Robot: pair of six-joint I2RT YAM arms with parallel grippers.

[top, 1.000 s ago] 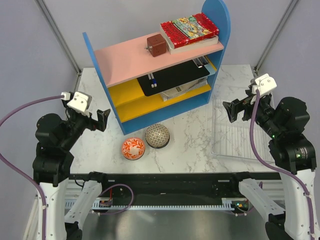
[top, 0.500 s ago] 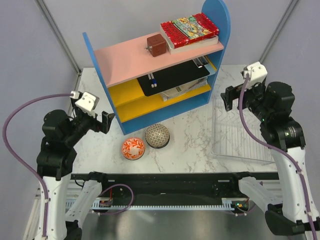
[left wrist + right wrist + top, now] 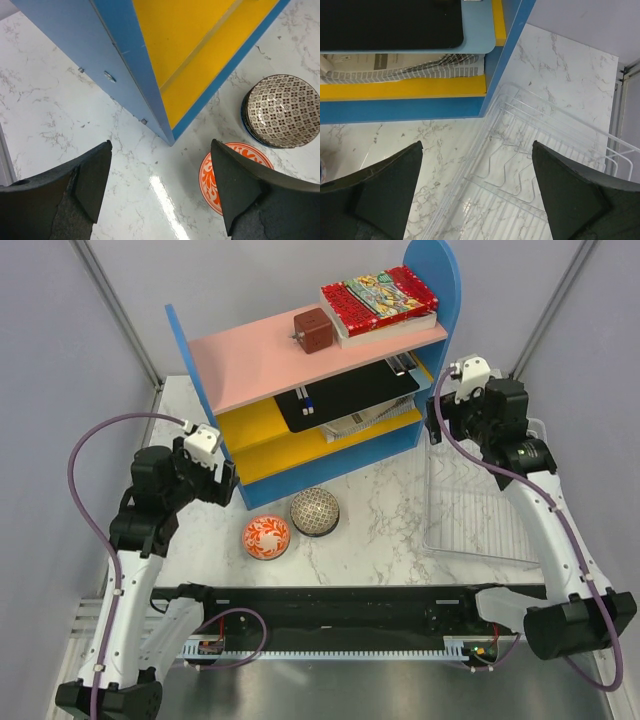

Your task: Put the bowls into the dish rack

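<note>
Two bowls sit on the marble in front of the shelf: an orange-red floral bowl (image 3: 267,537) and a grey-brown mesh bowl (image 3: 314,511) just right of it. In the left wrist view the mesh bowl (image 3: 282,110) rests on something with a dark blue rim, and the orange bowl (image 3: 210,172) lies partly behind my right-hand finger. My left gripper (image 3: 222,480) (image 3: 160,150) hangs open and empty above bare table, left of both bowls. The clear dish rack (image 3: 470,510) (image 3: 520,165) lies at the right. My right gripper (image 3: 437,420) (image 3: 476,145) hovers open and empty over the rack's far left corner.
A blue shelf unit (image 3: 300,390) (image 3: 420,107) with pink and yellow shelves stands at the back centre, holding books, a brown box and a black tablet. Its front left corner (image 3: 167,137) is close to my left gripper. Grey walls bound the table.
The left arm has swung right, toward the shelf's corner and the bowls. The right arm has moved left and back, to the rack's far end by the shelf.
</note>
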